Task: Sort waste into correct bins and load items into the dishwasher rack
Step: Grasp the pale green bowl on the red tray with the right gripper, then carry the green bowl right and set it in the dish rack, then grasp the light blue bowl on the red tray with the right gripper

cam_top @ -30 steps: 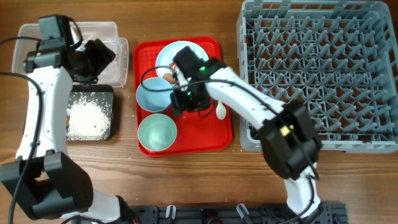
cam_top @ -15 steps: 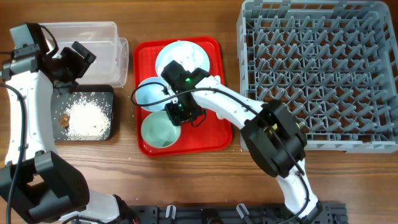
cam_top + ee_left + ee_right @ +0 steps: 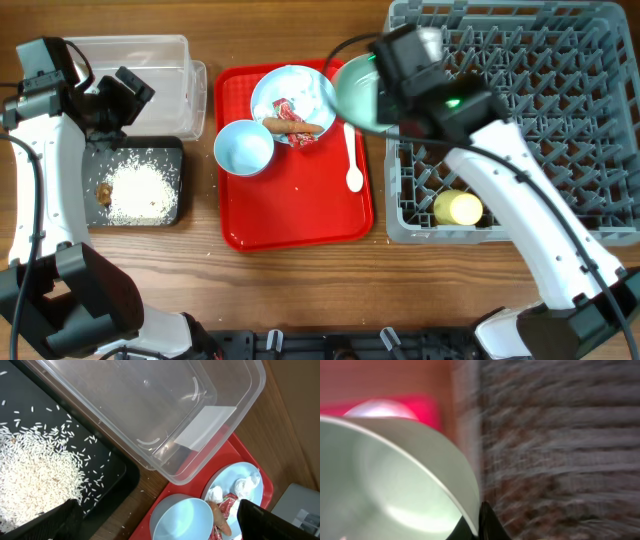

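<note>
Mint bowl (image 3: 353, 90) is lifted off the tray (image 3: 300, 225) since half a second ago and is now held tilted at the rack (image 3: 392, 195) edge; right gripper (image 3: 382, 92) is clamped on its rim; racking is judged next; bowl is seen pale, glossy, empty; left gripper (image 3: 159, 522) is held apart, nothing gripped.

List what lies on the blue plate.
On the plate: a brown sausage piece, a red-and-white wrapper and white tissue bits. Whatever lies under the wrapper is covered.
</note>
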Controlling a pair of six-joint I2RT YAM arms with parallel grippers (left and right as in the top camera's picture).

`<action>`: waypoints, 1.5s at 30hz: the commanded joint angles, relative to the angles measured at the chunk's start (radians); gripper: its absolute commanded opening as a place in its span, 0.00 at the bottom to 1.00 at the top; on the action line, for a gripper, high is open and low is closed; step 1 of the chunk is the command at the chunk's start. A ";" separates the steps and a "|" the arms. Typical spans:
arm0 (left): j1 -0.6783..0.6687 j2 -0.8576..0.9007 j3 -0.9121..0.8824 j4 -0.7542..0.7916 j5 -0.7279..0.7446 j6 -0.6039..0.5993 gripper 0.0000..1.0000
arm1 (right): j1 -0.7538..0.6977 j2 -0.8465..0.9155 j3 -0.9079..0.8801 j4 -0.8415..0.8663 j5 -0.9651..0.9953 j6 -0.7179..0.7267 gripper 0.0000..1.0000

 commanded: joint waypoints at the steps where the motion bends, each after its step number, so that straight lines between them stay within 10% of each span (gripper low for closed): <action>1: 0.005 -0.017 0.014 -0.001 -0.014 0.005 1.00 | -0.108 0.091 -0.011 0.095 0.558 0.071 0.04; 6: 0.005 -0.017 0.014 -0.001 -0.014 0.005 1.00 | -0.179 0.320 -0.011 0.303 0.834 -0.278 0.04; 12: 0.005 -0.017 0.014 -0.001 -0.014 0.005 1.00 | -0.113 0.404 -0.013 0.399 0.668 -0.539 0.04; 34: 0.005 -0.017 0.014 -0.001 -0.014 0.005 1.00 | -0.052 0.457 -0.014 0.254 0.719 -0.535 0.06; 37: 0.005 -0.017 0.014 -0.001 -0.014 0.005 1.00 | -0.001 0.457 -0.014 0.230 0.709 -0.535 0.32; 41: 0.005 -0.017 0.014 -0.001 -0.014 0.005 1.00 | 0.056 0.457 -0.014 0.232 0.584 -0.535 1.00; 45: 0.005 -0.017 0.014 -0.001 -0.014 0.005 1.00 | 0.067 0.432 -0.006 0.241 0.536 -0.531 1.00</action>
